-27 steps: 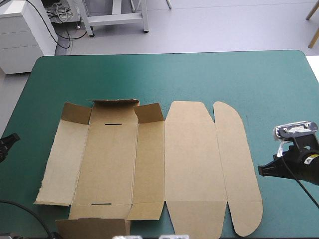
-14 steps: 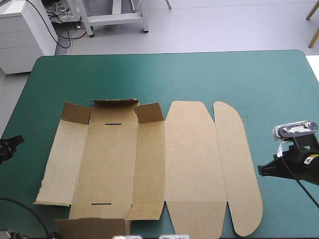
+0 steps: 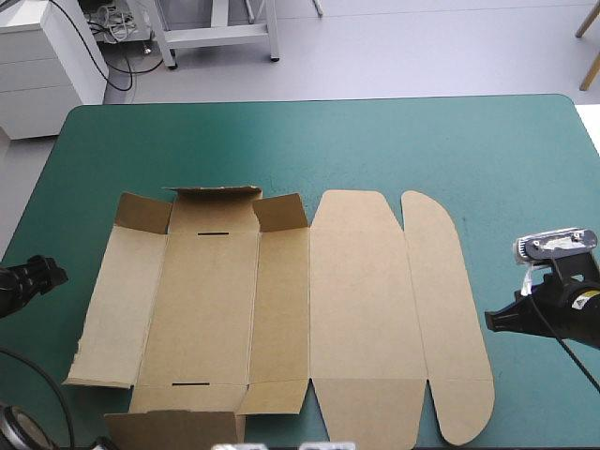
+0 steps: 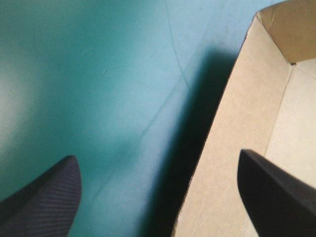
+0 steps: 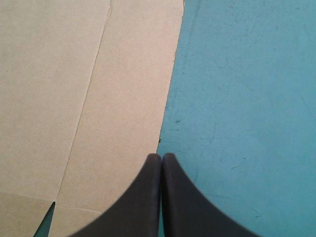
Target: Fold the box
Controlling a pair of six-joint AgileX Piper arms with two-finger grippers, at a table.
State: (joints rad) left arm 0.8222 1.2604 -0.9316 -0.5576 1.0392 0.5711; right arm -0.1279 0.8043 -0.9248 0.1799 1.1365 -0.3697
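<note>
1. Progress: barely started, I'd say. The cut brown cardboard box (image 3: 216,309) lies opened out around the middle of the teal-green-covered bench (image 3: 394,141), sitting a bit toward 7 o'clock.
2. Only the small corner flaps (image 3: 279,212) at its 12 o'clock end, the end flap at 6 o'clock and the long side panel (image 3: 117,305) at 9 o'clock are tipped up a little. The lid panels (image 3: 361,291) toward 3 o'clock are dead flat.
3. Left to do, by my guess: pretty much everything. Walls need raising and flaps need tucking.
4. The black fin-fingered left claw (image 4: 155,155) is at the box's 9 o'clock, spread wide and empty. It's just short of that side panel's outer edge, with both fingers over bare bench. It's not touching.
5. The black right claw (image 5: 161,155) is at about 4 o'clock with its fingers pressed together, pinching nothing. Its tip is right at the outer lid panel's edge.
</note>
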